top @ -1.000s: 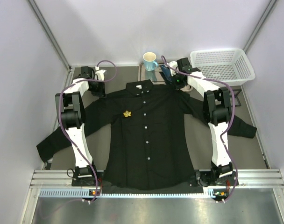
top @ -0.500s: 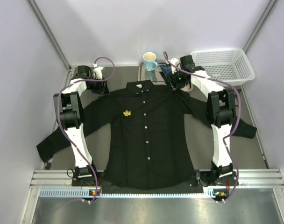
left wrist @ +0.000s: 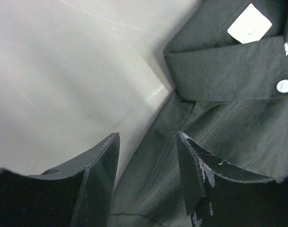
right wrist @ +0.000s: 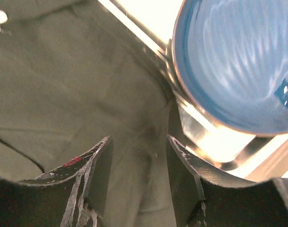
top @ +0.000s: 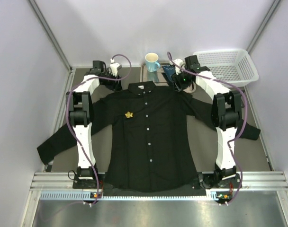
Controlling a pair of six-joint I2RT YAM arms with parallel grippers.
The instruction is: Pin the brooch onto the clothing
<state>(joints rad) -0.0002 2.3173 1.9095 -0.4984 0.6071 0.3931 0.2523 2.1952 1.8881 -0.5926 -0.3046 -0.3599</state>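
Observation:
The clothing (top: 148,137), a black button-up shirt, lies spread flat on the table, front up, with white buttons down its middle. The brooch (top: 129,114), a small golden leaf, sits on the chest left of the button row. My left gripper (top: 116,81) hovers at the shirt's left shoulder beside the collar. In the left wrist view it (left wrist: 148,137) stands open over shoulder fabric (left wrist: 220,132), holding nothing. My right gripper (top: 178,85) is at the right shoulder. In the right wrist view it (right wrist: 138,138) is open above the cloth (right wrist: 87,85). Neither wrist view shows the brooch.
A light blue mug (top: 152,61) stands behind the collar, with a blue round object (right wrist: 238,61) just beyond my right fingers. A white basket (top: 224,66) sits at the back right. The shirt's sleeves reach toward both table sides. Pale walls close in all round.
Both grippers have gone from shut to open, letting go of the shirt's shoulders. The left gripper has swung right toward the collar; the right one has risen slightly.

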